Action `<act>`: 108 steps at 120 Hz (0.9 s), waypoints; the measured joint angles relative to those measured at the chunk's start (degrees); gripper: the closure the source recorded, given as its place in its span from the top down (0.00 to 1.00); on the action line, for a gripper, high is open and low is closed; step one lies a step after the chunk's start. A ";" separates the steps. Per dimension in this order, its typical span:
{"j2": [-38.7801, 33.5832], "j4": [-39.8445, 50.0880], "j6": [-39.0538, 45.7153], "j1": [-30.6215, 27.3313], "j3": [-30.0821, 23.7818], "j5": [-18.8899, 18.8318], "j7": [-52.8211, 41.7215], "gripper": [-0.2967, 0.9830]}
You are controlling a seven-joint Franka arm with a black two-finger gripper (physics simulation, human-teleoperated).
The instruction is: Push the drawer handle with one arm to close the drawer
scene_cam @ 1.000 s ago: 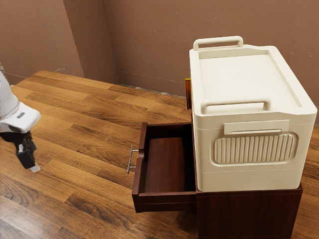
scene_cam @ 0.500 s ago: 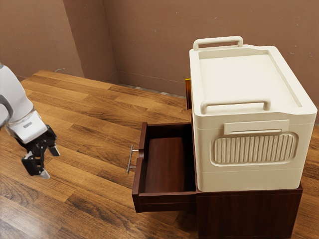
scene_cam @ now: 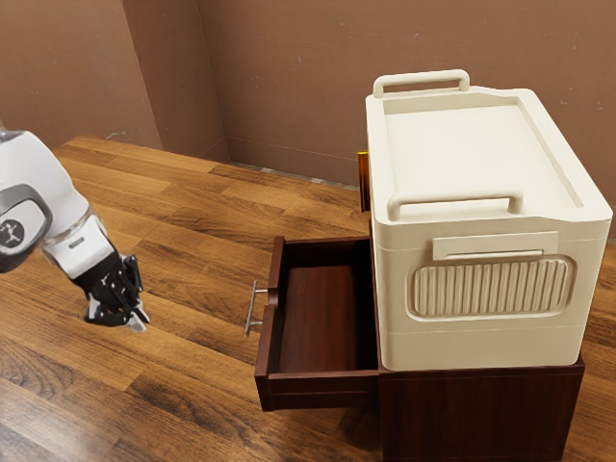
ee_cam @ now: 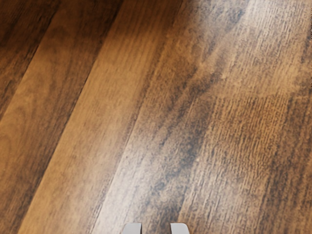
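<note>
The gripper (scene_cam: 141, 320) is at the exterior view's left, above the wooden surface, separated by a gap from the drawer handle. In the wrist view the two pale fingertips of the gripper (ee_cam: 156, 229) stand apart with nothing between them. A thin metal handle (scene_cam: 251, 308) is on the drawer front facing the arm. The dark reddish-brown drawer (scene_cam: 269, 346) stands pulled out from its cabinet (scene_cam: 476, 414), and its inside holds nothing visible.
A large cream box (scene_cam: 481, 345) with two raised handles rests on the cabinet. Behind it, a yellow-edged dark piece (scene_cam: 364, 181) sticks out. Wood-plank surface (scene_cam: 183, 250) lies between hand and drawer, with brown walls (scene_cam: 289, 77) at the back.
Across the exterior views, my hand has moved toward the exterior view's right, nearer the handle, and has turned. More of the arm has come into sight. The drawer has stayed where it was.
</note>
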State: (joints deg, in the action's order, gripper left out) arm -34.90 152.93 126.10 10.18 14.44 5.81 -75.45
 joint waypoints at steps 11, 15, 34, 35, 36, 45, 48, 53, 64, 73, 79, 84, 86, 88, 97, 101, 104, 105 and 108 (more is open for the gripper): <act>1.88 -0.22 1.02 0.16 -1.93 1.81 -0.55 0.19; 2.48 -0.41 1.39 0.17 -2.54 2.46 -0.72 0.18; 5.14 -2.31 2.69 0.03 -5.41 5.49 -1.33 0.17; 5.29 -2.41 2.79 0.03 -5.47 5.60 -1.35 0.16; 5.45 -2.52 2.89 0.03 -5.52 5.71 -1.38 0.16; 6.64 -3.51 3.62 -0.03 -5.72 6.33 -1.58 0.16; 6.98 -3.93 3.81 -0.02 -5.75 6.44 -1.65 0.16; 7.58 -4.40 4.08 0.00 -5.79 6.58 -1.75 0.16; 8.93 -5.33 4.52 0.12 -5.82 6.77 -1.95 0.16; 9.81 -5.93 4.76 0.17 -6.07 6.89 -2.08 0.16; 10.68 -6.26 5.10 0.18 -6.33 6.99 -2.16 0.16; 11.31 -6.51 5.38 0.18 -6.65 7.06 -2.21 0.16; 11.56 -6.62 5.48 0.20 -6.73 7.09 -2.23 0.16; 11.77 -6.70 5.59 0.22 -6.79 7.12 -2.25 0.16; 12.71 -7.29 5.98 0.21 -7.44 7.21 -2.32 0.15; 13.20 -7.66 6.13 0.19 -7.78 7.29 -2.35 0.15; 13.53 -7.89 6.22 0.19 -7.97 7.40 -2.36 0.15; 13.64 -7.96 6.25 0.19 -8.04 7.44 -2.36 0.15; 13.99 -8.24 6.33 0.19 -8.29 7.56 -2.37 0.15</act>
State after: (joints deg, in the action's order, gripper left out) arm -20.91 144.69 132.44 10.37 6.16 13.37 -77.81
